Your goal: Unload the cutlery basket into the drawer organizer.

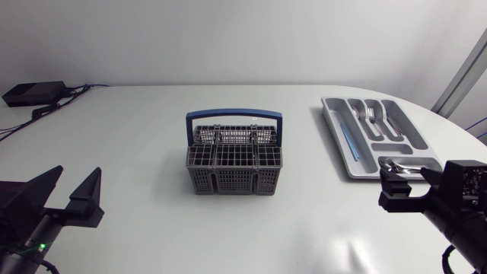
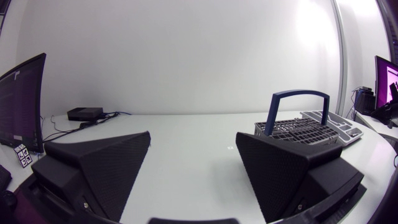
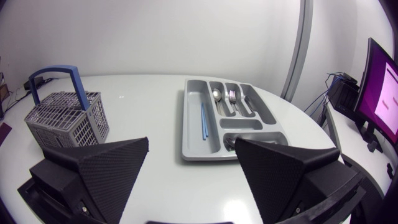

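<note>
The round white table (image 1: 152, 152) carries everything. My two arms are at its near side, one at each side edge, and both are far from the middle.

The left gripper (image 2: 193, 135) has its two black wedge fingers spread wide, with nothing between them. The right gripper (image 3: 191, 144) is also released and empty.

The grey plastic cutlery basket with the blue arched handle (image 1: 236, 164) stands upright about the middle of the table. Its long axis runs from side to side, and the handle goes along the same axis. From the left gripper it lies ahead and toward the right. From the right gripper it lies ahead and toward the left. I judge the two arms to be about equally far from it.

The grey moulded drawer organizer (image 1: 332, 110) lies on the right part of the table, well apart from the basket. Its long axis points away from me, a little slanted. Its near end is just beside the right gripper, so I think the right arm is better placed for putting pieces down.

In the organizer there are already silver forks (image 1: 370, 114), a thin blue stick (image 1: 348, 142) and some silver pieces in the near compartment (image 1: 399, 162). I cannot tell what is left in the basket.
</note>
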You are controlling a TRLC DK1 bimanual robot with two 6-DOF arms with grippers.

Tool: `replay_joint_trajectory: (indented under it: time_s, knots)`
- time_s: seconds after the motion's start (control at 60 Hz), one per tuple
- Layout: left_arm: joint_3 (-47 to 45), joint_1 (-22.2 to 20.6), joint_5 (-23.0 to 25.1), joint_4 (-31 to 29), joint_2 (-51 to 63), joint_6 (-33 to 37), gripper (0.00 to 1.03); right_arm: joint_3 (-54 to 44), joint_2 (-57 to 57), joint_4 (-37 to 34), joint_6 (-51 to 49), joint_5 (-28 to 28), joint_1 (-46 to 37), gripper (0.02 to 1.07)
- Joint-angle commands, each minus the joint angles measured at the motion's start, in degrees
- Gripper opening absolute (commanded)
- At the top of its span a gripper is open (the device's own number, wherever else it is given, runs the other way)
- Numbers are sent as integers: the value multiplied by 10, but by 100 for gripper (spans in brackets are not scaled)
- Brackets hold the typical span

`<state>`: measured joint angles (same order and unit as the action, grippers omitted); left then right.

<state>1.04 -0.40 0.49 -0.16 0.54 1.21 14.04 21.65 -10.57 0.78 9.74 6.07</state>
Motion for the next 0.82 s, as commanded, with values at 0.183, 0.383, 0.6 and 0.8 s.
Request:
replay_joint_trajectory:
  time_s: [0.183,0.383,0.6,0.8]
  knots:
    - [-10,4,-5,2,-5,-12,96,-61,-85,44,-9,-37,-25,102]
    - [-10,4,-5,2,-5,-12,96,-101,-151,75,-8,-67,-43,102]
    - [-10,4,-5,2,-5,-12,96,-140,-216,106,-8,-97,-61,102]
    - [-10,4,-5,2,-5,-12,97,-140,-216,106,-8,-97,-61,102]
